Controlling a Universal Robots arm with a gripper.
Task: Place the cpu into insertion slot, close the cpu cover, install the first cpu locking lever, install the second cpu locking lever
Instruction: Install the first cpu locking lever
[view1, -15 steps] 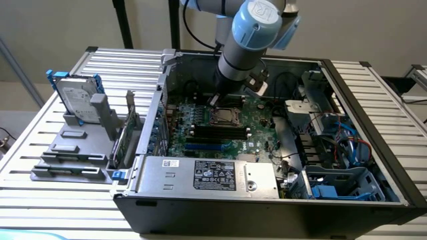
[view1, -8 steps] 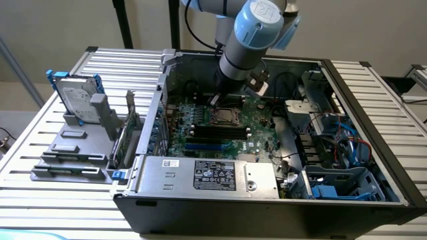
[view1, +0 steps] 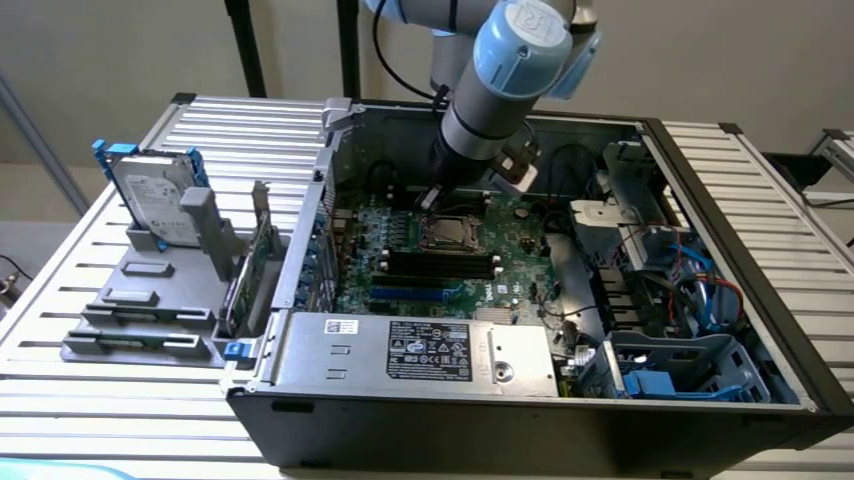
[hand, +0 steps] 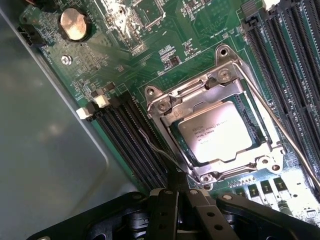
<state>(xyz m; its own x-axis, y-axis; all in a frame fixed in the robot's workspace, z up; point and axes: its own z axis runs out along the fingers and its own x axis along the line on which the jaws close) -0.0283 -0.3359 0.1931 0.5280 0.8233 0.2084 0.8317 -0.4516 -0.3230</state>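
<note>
With the cpu (hand: 215, 132) seated under its lowered cover (hand: 239, 165), your tool (hand: 179, 192) sat at the end of a lever (hand: 160, 150) — its grip I cannot tell.

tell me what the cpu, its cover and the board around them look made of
cpu: likely a metal lid, matte silvery-tan, printed text on a flat face.
cpu cover: seemingly stamped steel, bright, with glints and screw heads.
circuit board: looks like green-coated laminate, fine traces and soldered parts.
</note>
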